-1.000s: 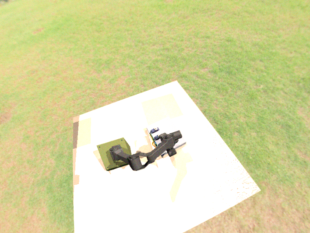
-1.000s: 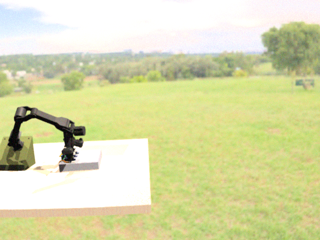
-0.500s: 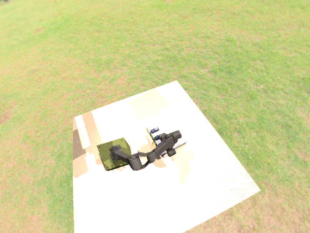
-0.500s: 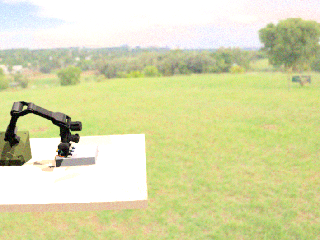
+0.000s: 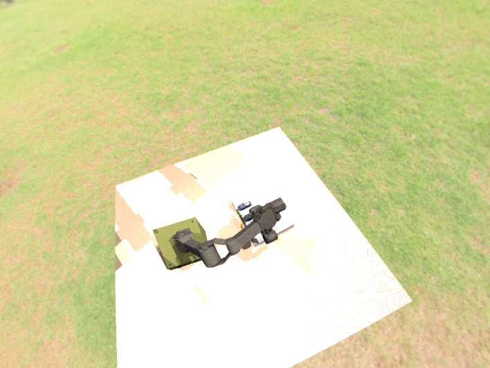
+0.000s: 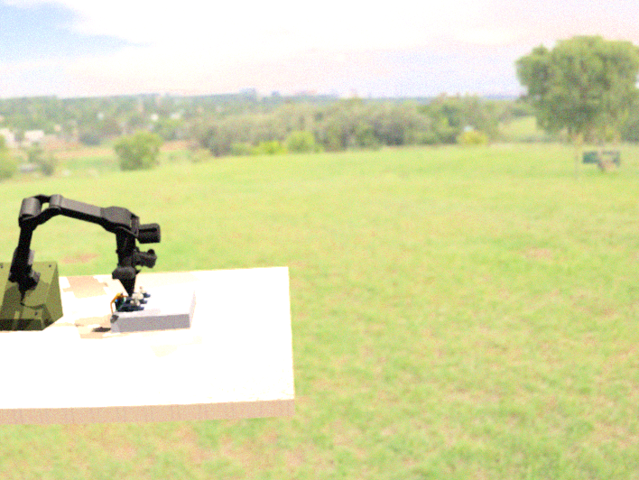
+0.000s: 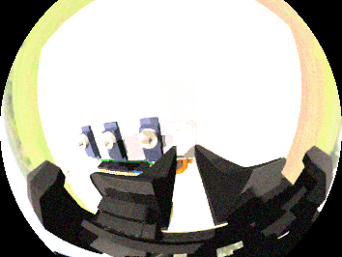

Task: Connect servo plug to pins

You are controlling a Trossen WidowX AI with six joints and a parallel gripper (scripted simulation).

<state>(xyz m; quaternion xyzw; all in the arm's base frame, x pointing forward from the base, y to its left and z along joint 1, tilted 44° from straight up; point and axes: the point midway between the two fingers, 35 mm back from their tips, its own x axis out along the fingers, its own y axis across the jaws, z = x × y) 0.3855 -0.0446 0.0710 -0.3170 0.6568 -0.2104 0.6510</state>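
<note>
My gripper [image 7: 183, 167] [image 6: 129, 290] points straight down over the near edge of the pale grey holder [image 6: 160, 314] [image 5: 286, 228]. It is shut on a small thing that I take for the plug. The fingers hide most of it. Only a bit of the orange lead [image 7: 186, 162] [image 5: 241, 225] shows between the fingertips. Blue servo motors [image 7: 148, 137] [image 5: 246, 205] [image 6: 133, 303] stand in the holder just left of the fingers. A thin green strip [image 7: 121, 163] runs below them in the wrist view. The pins and the coloured band are too small to make out.
The arm's olive base block [image 5: 164, 242] [image 6: 37, 304] stands on the white table [image 5: 237, 316] [image 6: 232, 335] to the left of the holder. The table's edges drop off to grass on all sides.
</note>
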